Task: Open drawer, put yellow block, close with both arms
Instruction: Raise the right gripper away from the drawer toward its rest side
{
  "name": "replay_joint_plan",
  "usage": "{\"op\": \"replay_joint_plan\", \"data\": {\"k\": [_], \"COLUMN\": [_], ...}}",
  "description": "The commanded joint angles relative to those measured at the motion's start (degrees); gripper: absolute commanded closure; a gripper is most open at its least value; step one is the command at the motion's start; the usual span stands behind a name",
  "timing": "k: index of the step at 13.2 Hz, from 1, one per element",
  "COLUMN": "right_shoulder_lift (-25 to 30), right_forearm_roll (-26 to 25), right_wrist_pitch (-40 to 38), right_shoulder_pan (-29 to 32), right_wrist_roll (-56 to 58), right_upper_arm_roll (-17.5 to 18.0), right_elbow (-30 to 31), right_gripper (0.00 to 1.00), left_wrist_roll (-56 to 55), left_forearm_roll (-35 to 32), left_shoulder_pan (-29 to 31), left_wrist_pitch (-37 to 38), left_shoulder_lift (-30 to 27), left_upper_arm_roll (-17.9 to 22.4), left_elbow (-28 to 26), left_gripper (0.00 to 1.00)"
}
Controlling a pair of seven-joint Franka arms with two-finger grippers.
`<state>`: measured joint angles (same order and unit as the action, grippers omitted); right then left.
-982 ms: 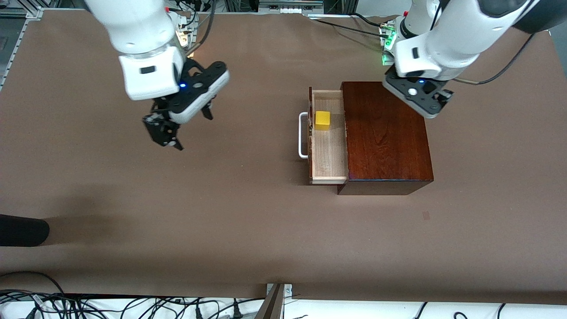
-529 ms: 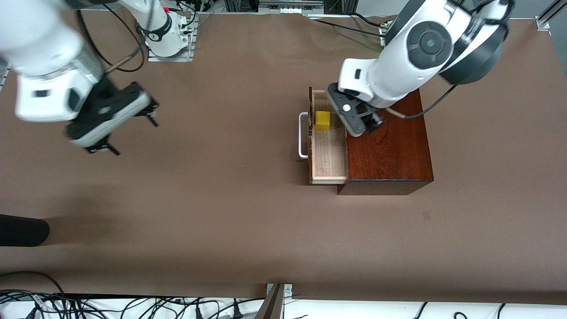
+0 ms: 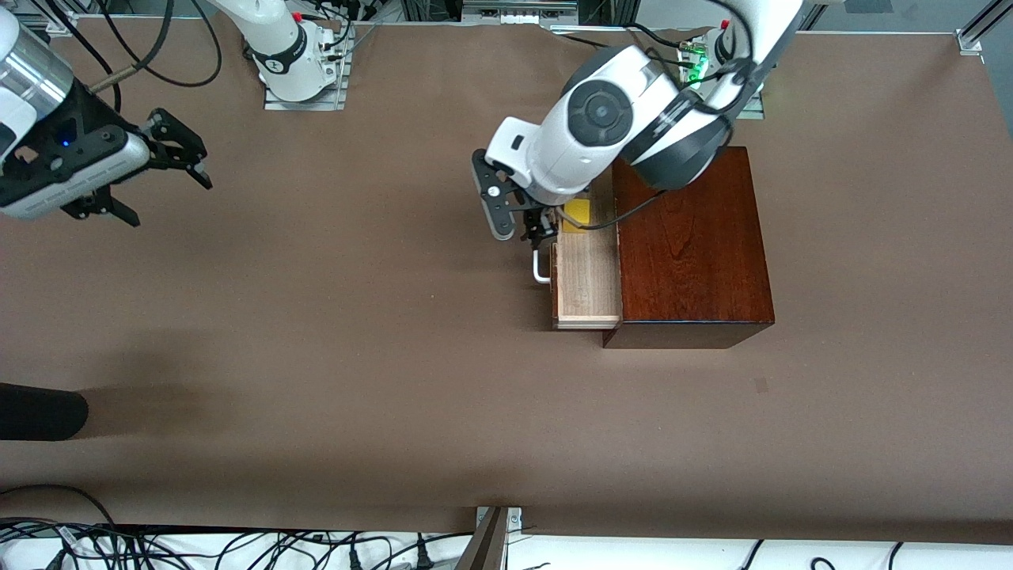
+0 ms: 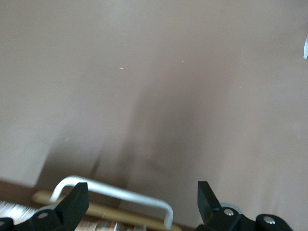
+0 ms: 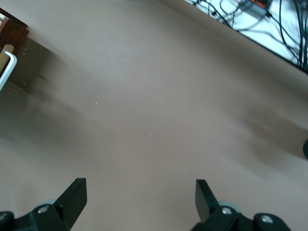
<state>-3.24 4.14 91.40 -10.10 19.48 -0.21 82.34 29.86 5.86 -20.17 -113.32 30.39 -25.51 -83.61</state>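
Since the drawer is pulled out of the glossy dark wooden box toward the right arm's end of the surface, the closing step looks like what's up next. Nearest the front camera is the bare pale wood of the tray, and farther up the tray sits the yellow block, already inside and partly hidden under the left arm. The block looks light and rigid, so I'd guess it may slide a bit if the drawer gets shoved hard. The white bar handle is stiff and smooth, probably slippery to pinch, so pushing flat on the dark drawer front beside it seems the safer contact. The box looks heavy-ish but could still scoot on the surface, so bracing it with the other arm makes sense. The left claw is right at the handle, fingers spread apart. The right claw waits over the surface well apart from the box, fingers also apart.
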Motion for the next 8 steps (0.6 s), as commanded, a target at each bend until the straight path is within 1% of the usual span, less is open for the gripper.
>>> {"op": "replay_joint_plan", "data": {"k": [1, 2, 3, 4, 5, 6, 8], "right_shoulder_lift": [5.6, 5.6, 5.7, 6.7, 8.4, 9.6, 9.7], "right_forearm_roll": [-2.5, -3.3, -3.9, -4.2, -4.1, -4.1, -4.0], "right_wrist_pitch": [3.3, 3.4, 3.8, 4.9, 7.5, 9.1, 9.1], "right_shoulder_pan": [0.3, 0.3, 0.3, 0.4, 0.9, 1.0, 1.1], "right_wrist_roll": [-2.2, -4.0, -5.0, -5.1, -5.1, -5.2, -5.2], "right_upper_arm_roll": [-1.3, -1.8, -1.9, -1.9, -1.9, -1.8, -1.9], "right_elbow": [10.1, 11.3, 12.3, 14.1, 17.0, 19.2, 19.5], "right_gripper": [0.0, 0.0, 0.0, 0.0, 0.0, 0.0, 0.0], "left_wrist_roll": [9.0, 10.1, 12.2, 14.9, 14.9, 14.9, 15.6], "left_forearm_roll": [0.8, 0.7, -0.7, -2.8, -3.1, -3.7, -9.4], "left_shoulder_pan": [-1.6, -2.4, -3.6, -4.3, -6.0, -6.4, -6.5], "left_wrist_pitch": [-4.5, -6.3, -6.6, -6.5, -6.1, -6.0, -5.9], "left_shoulder_lift": [7.0, 8.0, 9.0, 9.4, 9.9, 10.1, 10.3], "left_upper_arm_roll": [0.5, 0.6, 0.6, 0.5, 0.8, 1.2, 1.1], "left_elbow": [3.7, 3.6, 3.5, 2.9, 2.5, 1.7, 0.9], "left_gripper": [0.0, 0.0, 0.0, 0.0, 0.0, 0.0, 0.0]}}
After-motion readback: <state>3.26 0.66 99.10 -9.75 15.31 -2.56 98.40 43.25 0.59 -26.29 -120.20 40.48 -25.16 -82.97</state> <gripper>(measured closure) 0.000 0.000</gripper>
